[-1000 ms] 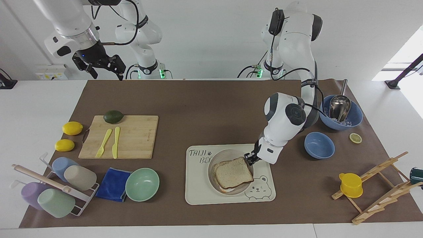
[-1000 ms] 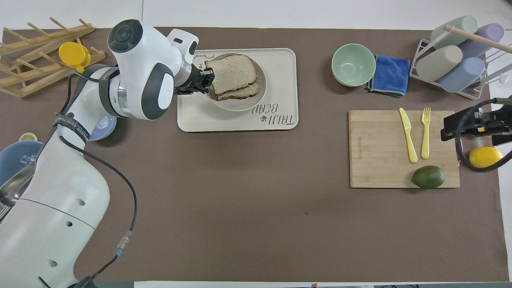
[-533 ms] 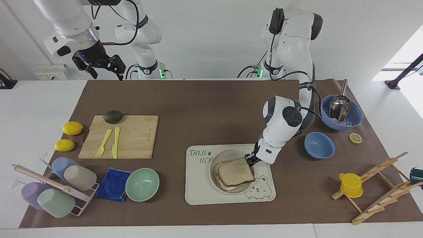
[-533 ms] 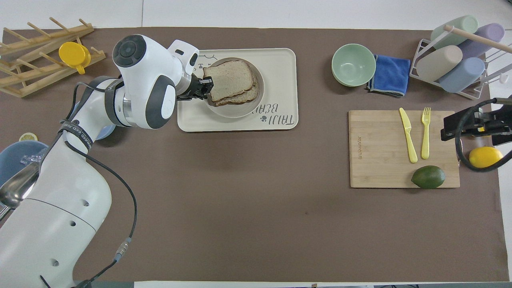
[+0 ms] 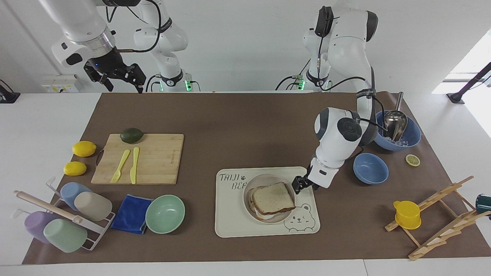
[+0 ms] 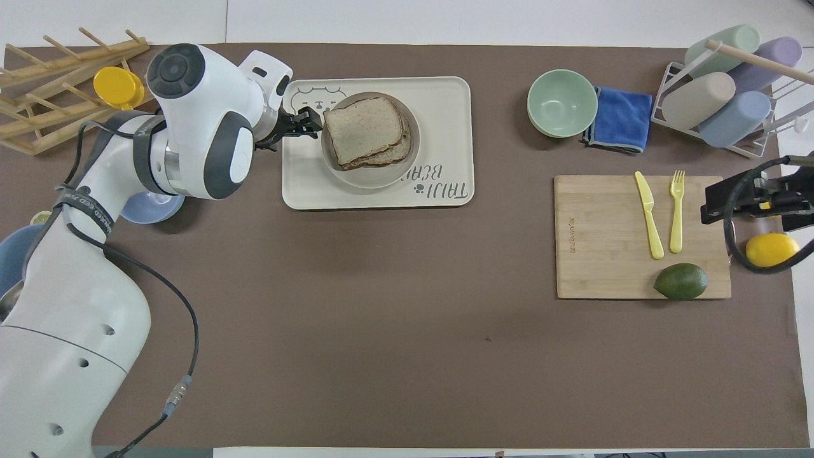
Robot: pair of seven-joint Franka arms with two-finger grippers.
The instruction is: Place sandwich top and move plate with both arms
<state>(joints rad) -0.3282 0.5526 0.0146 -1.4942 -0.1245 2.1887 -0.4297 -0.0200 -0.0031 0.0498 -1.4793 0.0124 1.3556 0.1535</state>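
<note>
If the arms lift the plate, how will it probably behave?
The plate looks rigid, so it should keep its shape. Its rim is shallow, so tilting may let the sandwich top slide. The two slices already sit slightly offset, so the stack may shift.

Left arm (image 5: 337, 142): glossy white rounded shells, dark grey joint caps, black cable along it.
Right arm (image 5: 82, 28): white shell, silver wrist ring, black gripper housing with small yellow spot.
Bases: green lights.

"TAIJI BE…" on the bear-printed tray (image 5: 230, 226)
</note>
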